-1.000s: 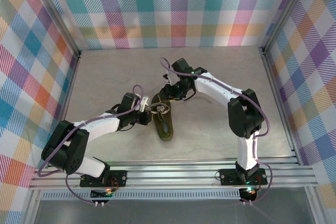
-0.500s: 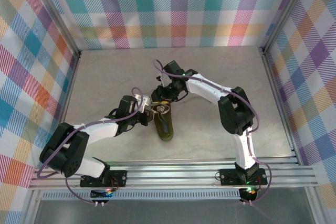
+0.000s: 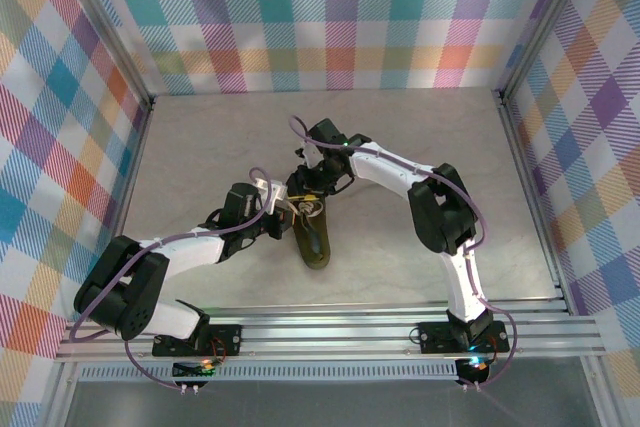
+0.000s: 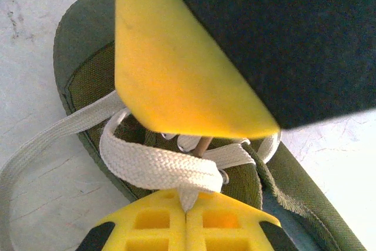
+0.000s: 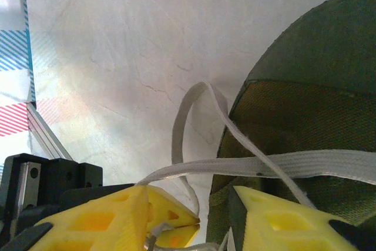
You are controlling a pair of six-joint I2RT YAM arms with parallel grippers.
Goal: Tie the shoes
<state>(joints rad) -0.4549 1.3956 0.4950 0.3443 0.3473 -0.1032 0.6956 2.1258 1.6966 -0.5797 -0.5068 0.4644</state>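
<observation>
1. Slippage first: left gripper (image 4: 187, 208) has its jaws pressed together on the cream lace (image 4: 158, 166), barely at their tips, so a hard tug could pop it free.
2. Meanwhile right gripper (image 5: 188, 218) has its jaws spread with lace lying loose between them and the olive shoe (image 5: 305, 116) just beyond. Closing may miss it.

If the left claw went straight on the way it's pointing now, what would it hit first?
Likely the cream lace crossing just ahead of the left claw, then the shoe; depth is unclear.

Pale marbled tabletop (image 3: 200, 147), plaid walls (image 3: 330, 17), metal rail (image 3: 330, 332)
</observation>
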